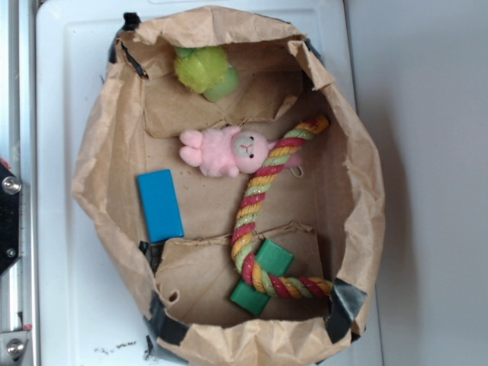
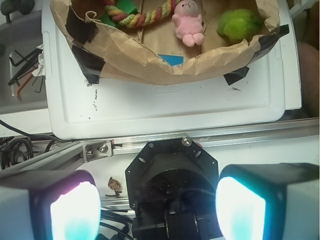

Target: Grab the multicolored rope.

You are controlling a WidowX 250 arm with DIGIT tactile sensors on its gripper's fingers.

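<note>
Overhead view, left to right inside an open brown paper bag [image 1: 107,152] on a white tray [image 1: 69,290]: flat blue block [image 1: 160,204] at nine o'clock, fuzzy yellow-green ball [image 1: 204,71] at twelve, pink plush bunny [image 1: 225,150] near centre, then the multicolored rope [image 1: 255,210] at roughly four o'clock. Rope's long axis running from one o'clock down to six, then hooking right along the bag floor, crossing over a flat green block [image 1: 263,276] and touching the bunny's head.

Wrist view: gripper [image 2: 157,210] parked well outside the bag, over the aluminium rail [image 2: 100,149], jaws spread wide, holding nothing. Rope lying toward eleven o'clock from the gripper, beyond the bag's near wall, seen mostly crosswise. Likely need: reach forward, over the wall, then down.
</note>
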